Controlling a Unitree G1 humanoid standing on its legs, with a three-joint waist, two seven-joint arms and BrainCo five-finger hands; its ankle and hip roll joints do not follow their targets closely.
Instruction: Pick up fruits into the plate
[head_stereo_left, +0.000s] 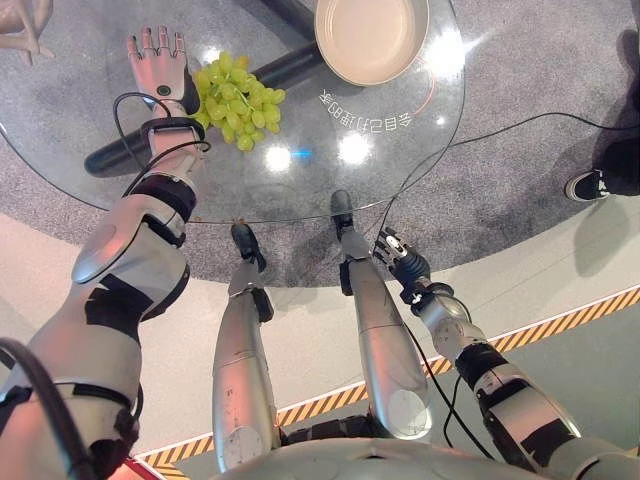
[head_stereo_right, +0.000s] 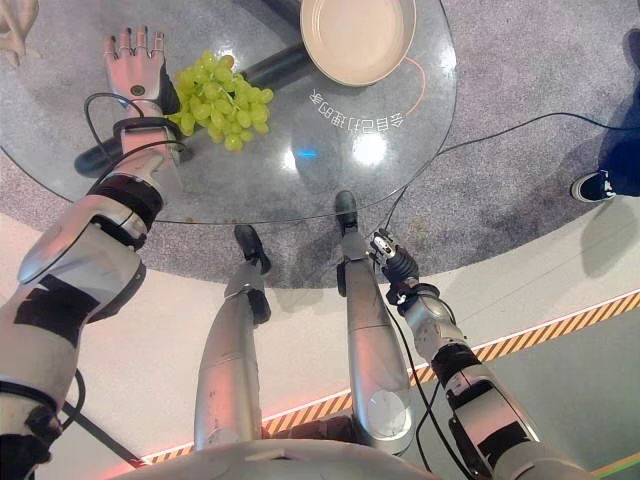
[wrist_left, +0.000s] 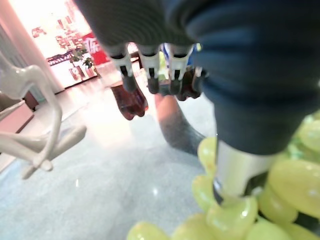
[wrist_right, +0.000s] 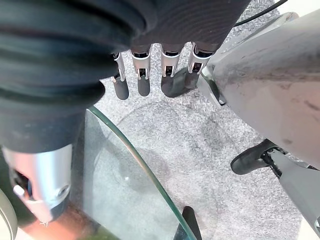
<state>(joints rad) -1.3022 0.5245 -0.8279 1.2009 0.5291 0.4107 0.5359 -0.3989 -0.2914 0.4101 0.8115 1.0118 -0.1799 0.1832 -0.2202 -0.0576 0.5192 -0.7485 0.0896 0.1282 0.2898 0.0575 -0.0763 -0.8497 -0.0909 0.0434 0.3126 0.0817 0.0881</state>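
Green grapes (head_stereo_left: 238, 104) in a bunch on the round glass counter (head_stereo_left: 330, 180), well apart from the cream plate (head_stereo_left: 371, 36) at its far edge. Left hand (head_stereo_left: 158, 66) just beside the bunch, fingers (wrist_left: 150, 75) straight, thumb touching grapes. Right hand (head_stereo_left: 398, 262) higher than the counter, just outside its near rim, fingers relaxed, holding nothing.

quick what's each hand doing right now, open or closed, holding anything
Left hand: open, fingers straight, raised over the glass table beside the green grapes, holding nothing.
Right hand: hanging above table height, just off the near edge, open, fingers relaxed, holding nothing.
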